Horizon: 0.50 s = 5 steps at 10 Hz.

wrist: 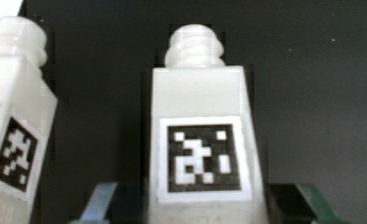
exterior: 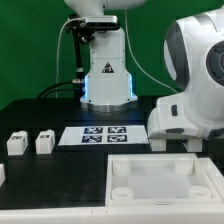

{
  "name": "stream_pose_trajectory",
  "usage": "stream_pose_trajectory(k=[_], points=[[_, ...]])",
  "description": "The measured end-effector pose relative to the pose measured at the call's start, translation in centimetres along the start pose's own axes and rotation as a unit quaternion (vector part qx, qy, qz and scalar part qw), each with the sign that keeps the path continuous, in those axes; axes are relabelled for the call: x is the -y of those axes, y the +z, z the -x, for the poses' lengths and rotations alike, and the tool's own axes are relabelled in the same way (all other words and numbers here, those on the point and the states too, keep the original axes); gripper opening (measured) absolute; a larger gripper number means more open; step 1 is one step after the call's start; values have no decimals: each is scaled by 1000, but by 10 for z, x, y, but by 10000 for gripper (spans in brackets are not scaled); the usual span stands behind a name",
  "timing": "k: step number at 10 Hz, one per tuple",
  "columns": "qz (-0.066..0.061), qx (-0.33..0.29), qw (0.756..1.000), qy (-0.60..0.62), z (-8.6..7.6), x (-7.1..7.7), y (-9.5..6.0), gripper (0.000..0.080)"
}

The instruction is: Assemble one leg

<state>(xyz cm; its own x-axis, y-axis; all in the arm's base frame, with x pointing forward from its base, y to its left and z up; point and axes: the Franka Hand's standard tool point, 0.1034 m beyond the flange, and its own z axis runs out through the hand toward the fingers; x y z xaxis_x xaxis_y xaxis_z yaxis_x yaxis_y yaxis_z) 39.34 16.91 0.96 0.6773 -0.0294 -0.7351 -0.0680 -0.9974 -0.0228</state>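
In the wrist view a leg point(wrist: 201, 130) lies on the black table, a white block with a black-and-white tag on its facing side and a ridged peg at one end. My gripper point(wrist: 206, 206) is closed on the leg. Its fingers point(wrist: 109, 200) stand one on each side of the leg's near part, gripping it. A second leg point(wrist: 16, 120) lies close beside it. In the exterior view the arm's white wrist point(exterior: 195, 90) hangs low at the right and hides most of the jaws, but the near ends of these two legs show below it. Two more legs point(exterior: 16, 143) point(exterior: 44, 143) lie at the left.
The large white tray-like piece point(exterior: 160, 180) with round sockets lies at the front right. The marker board point(exterior: 100, 134) lies mid-table before the robot base point(exterior: 105, 85). Another white part point(exterior: 2, 176) shows at the exterior view's left edge.
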Motion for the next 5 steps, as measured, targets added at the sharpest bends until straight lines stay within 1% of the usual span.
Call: stream_pose_trajectory(k=[2, 3, 5], points=[[0, 0, 1000, 0, 0, 0, 0, 289], [-1, -2, 1000, -6, 0, -1, -4, 289], [-9, -48, 999, -22, 1, -3, -44, 291]])
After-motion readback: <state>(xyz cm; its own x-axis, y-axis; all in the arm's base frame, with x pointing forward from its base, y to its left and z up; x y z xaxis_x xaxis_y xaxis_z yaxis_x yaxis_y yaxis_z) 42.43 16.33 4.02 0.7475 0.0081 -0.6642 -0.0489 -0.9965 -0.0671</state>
